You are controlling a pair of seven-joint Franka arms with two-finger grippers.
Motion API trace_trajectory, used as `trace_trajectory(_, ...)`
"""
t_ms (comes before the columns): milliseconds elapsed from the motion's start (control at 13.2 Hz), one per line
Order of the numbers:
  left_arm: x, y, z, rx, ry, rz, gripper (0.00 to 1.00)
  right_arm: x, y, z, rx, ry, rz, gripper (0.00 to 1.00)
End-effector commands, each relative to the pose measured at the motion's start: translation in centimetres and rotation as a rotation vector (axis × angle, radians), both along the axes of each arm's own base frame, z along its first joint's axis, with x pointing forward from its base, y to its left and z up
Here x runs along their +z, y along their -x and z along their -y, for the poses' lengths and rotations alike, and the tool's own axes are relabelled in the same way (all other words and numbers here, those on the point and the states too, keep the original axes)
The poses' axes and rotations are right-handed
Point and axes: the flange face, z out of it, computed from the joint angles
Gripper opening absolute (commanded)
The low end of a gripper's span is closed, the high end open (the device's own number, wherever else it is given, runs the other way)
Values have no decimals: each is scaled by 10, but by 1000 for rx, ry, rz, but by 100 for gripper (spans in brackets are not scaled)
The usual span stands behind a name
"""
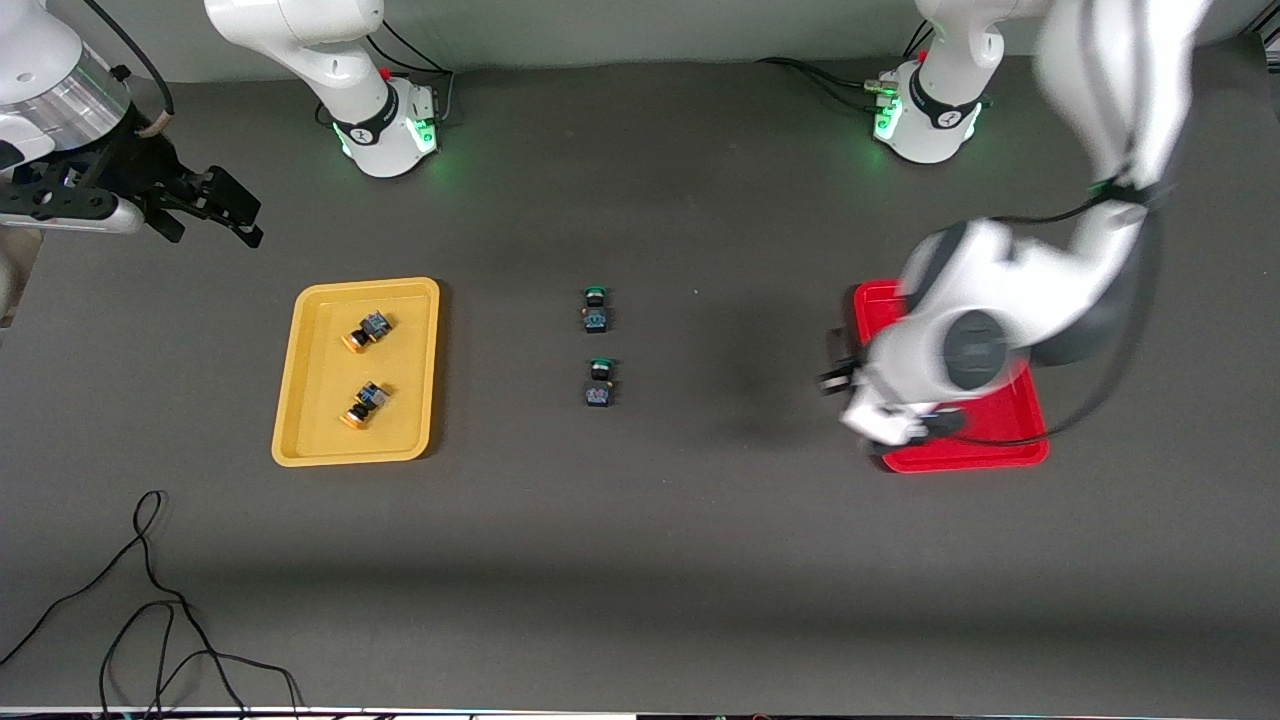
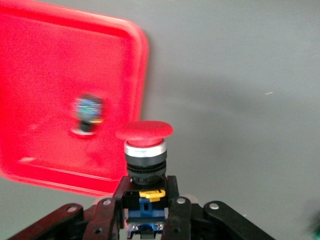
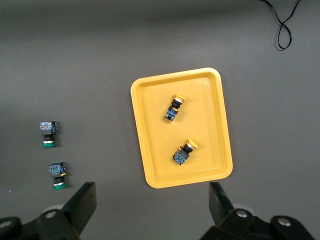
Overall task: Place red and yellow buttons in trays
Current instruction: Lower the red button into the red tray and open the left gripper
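My left claw (image 2: 145, 220) is clamped on a red button (image 2: 144, 150) over the red tray (image 1: 1015, 420), at its edge toward the surface's middle — one more red button (image 2: 87, 115) lies in that tray, with bare floor all around it. My right claw (image 1: 215, 205), fingers wide apart, waits at the right arm's end, over bare surface (image 1: 700, 520). The yellow tray (image 1: 310, 440) holds two yellow buttons (image 1: 366, 330), well apart. Two green buttons (image 1: 596, 308) sit mid-surface — open ground on every side of them.
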Motion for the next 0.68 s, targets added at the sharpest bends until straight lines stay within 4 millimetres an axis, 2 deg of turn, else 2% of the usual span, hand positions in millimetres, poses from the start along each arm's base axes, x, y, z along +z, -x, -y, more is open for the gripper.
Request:
trace_trajectory(0, -21, 8, -68, -123, 43, -50, 0, 4, 0, 6, 12, -7, 8, 100)
trace_trajectory(152, -57, 10, -117, -202, 1, -40, 0, 6, 1, 8, 9, -7, 9, 100)
trace_trajectory(227, -81, 17, -133, -222, 4, -17, 0, 5, 1, 7, 11, -7, 8, 100)
trace_trajectory(379, -120, 31, -150, -253, 1, 31, 0, 4, 2, 3, 18, -5, 2, 100)
trace_trajectory(606, -162, 43, -165, -255, 7, 33, 0, 11, 5, -12, 50, -7, 11, 100)
